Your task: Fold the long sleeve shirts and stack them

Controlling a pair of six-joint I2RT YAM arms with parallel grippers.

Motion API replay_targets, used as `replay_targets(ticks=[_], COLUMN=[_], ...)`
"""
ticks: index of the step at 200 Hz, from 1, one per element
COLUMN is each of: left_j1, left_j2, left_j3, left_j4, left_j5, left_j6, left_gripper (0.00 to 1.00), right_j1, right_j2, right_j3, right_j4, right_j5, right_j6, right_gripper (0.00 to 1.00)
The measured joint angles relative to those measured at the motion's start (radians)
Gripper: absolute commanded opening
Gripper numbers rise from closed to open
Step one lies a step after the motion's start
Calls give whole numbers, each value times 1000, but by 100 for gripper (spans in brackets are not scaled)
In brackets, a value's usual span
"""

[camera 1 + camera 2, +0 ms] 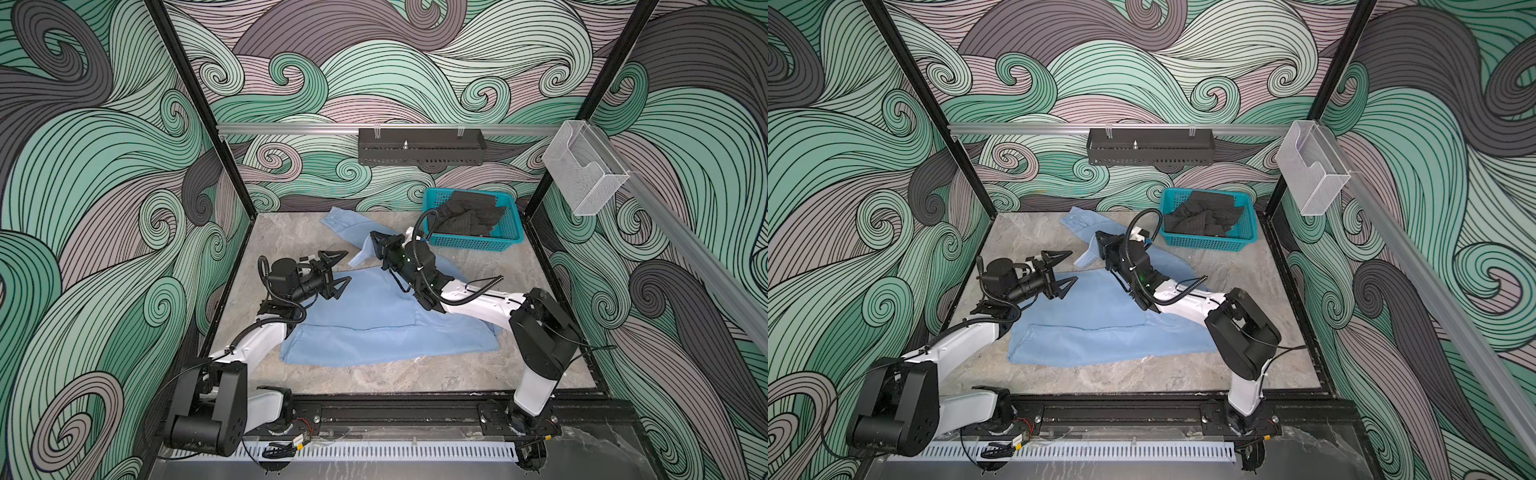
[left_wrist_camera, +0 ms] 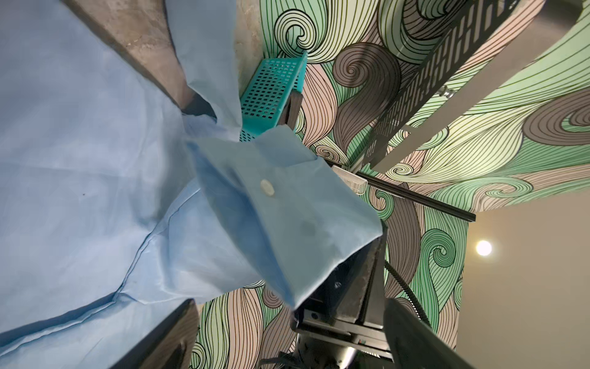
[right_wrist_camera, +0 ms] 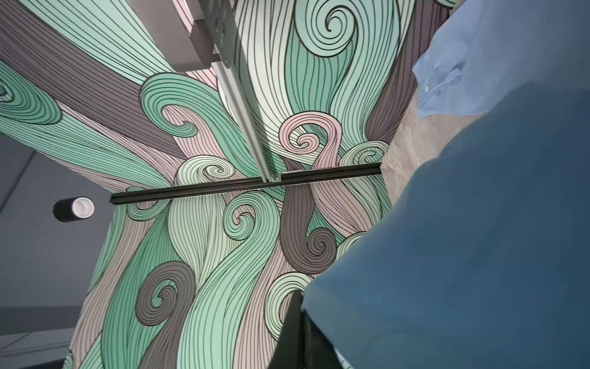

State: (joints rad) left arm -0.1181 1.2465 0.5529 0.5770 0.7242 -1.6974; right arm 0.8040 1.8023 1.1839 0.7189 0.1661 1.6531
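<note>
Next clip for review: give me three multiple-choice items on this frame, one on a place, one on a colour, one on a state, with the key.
1. Where on the table does the teal basket stand?
A. Far right corner. B. Near left corner. C. Dead centre.
2. What colour is the cloth in the basket?
A. White. B. Red. C. Dark grey.
3. What is the right end effector doing?
A. Open over the basket. B. Shut on the cuff of the light blue shirt. C. Shut on the basket's rim.

Key: 1 A, both top views show it by the back wall on the right; 2 C, dark folds fill it; 3 B, the left wrist view shows the buttoned cuff running into its closed jaws.
</note>
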Motion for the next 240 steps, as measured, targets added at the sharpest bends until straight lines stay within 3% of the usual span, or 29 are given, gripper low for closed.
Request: replay_targets(ticks=[84,181,195,220,240], left_j1=[11,44,44,44,44], left_j2=[167,164,180,225,241], left_j3=[5,58,66,81,85], left_j4=[236,244,246,249,247], left_j5=[-77,-73,-53,-20,5], left_j6=[-179,-192,-188,-186,-180], left_gripper=[91,88,78,50,19], right_j1=[49,46,50,53,56], right_j2=[63,49,49,49,49], right_j3=[18,-48,-48,-48,-48], right_j4=[99,110,116,134,147], right_j5=[55,35,30,16,10], right_j6=[31,38,38,37,27], right_gripper=[0,0,0,0,0])
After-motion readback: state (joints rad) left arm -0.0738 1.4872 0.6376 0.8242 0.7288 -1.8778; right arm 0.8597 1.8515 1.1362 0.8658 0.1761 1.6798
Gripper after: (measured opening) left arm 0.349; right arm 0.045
